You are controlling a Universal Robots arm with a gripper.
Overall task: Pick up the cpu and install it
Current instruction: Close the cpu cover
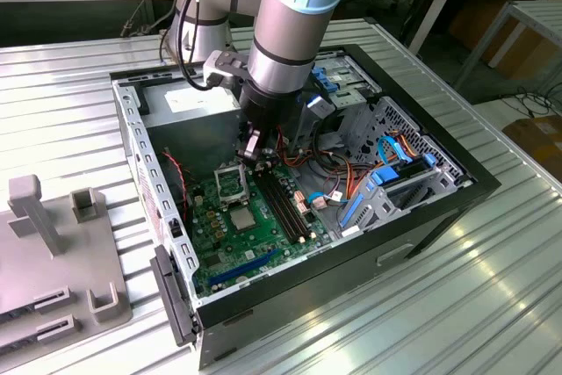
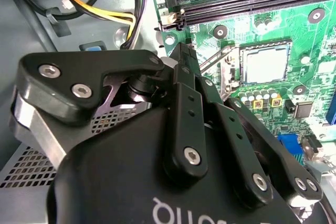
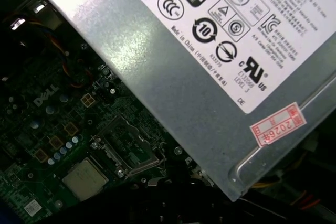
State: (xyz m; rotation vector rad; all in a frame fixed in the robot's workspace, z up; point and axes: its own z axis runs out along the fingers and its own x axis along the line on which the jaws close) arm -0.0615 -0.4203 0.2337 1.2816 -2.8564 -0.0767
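Ribbed metal bench [image 1: 492, 270] carries an open computer case [image 1: 421, 217]; inside, the pincer [image 1: 253, 148], fingers pressed together on nothing, hovers over the empty socket [image 1: 231, 182], while the cpu [image 1: 241, 218] lies flat on the motherboard [image 1: 219, 252] just beyond it.

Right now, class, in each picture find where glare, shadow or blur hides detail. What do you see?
Exterior view: glare streaks on the ribbed metal table. First wrist view: a bright sheen washes over the grey power supply, while the board beside it sits in shadow. Second wrist view: the pincer looms dark in the foreground.
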